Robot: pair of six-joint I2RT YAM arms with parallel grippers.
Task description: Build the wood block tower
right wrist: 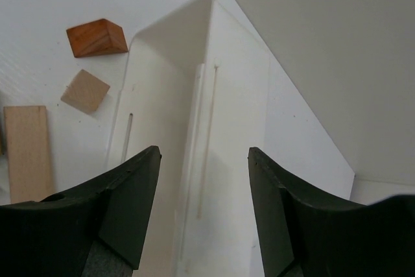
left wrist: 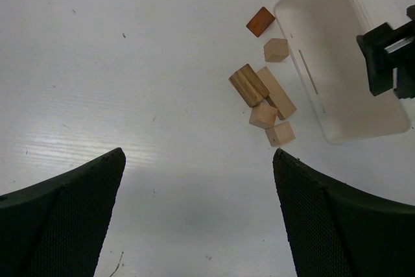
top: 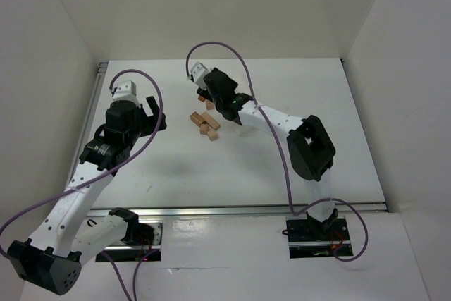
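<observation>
While wood blocks (left wrist: 277,93) lie loose beside tray (left wrist: 337,43) | right gripper (right wrist: 204,160) straddles it

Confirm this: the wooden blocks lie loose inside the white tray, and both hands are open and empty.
No: the wooden blocks lie loose on the table beside the white tray, not inside it, as the left wrist view shows. The left hand and right hand are open and empty.

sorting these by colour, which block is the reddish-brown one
The reddish-brown block, lying apart at the end of the scatter, beside a corner of the white tray. The others are light tan, except one streaked block in duller brown.
</observation>
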